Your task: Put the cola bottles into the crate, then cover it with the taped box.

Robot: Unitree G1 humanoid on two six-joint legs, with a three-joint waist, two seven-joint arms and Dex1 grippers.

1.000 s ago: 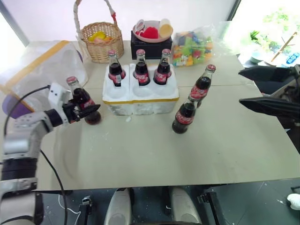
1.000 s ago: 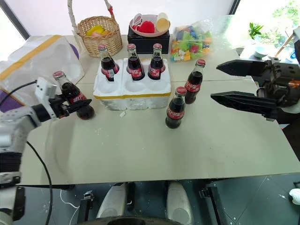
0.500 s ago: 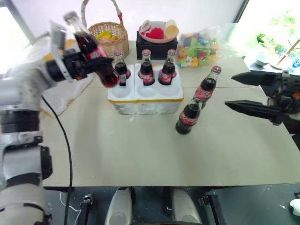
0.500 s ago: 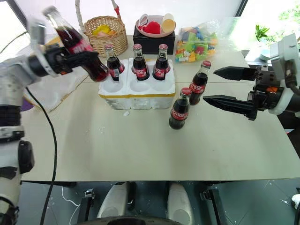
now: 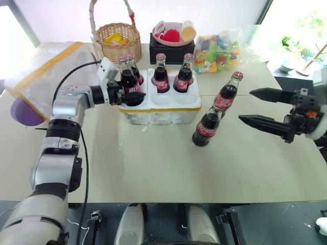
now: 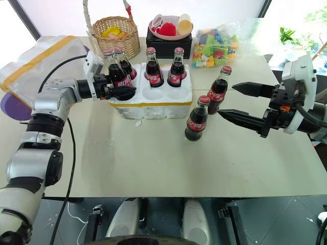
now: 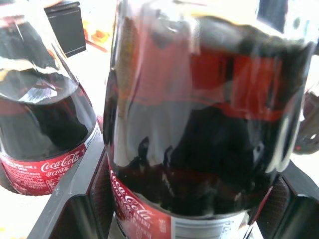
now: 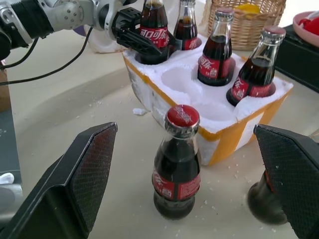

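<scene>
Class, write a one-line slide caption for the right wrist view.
Open right pincer faces a standing cola bottle beside the crate.

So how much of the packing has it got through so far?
Three cola bottles stand in the crate's back wells. A fourth bottle sits between the left gripper's fingers, just over the front left well. Two bottles wait on the table in front of the open right gripper. The taped box lies off to the left, so covering comes last.

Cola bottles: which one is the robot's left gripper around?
The bottle just over the crate's front-left well; the left gripper's fingers flank it. Three others stand in the crate ungripped, two on the table.
</scene>
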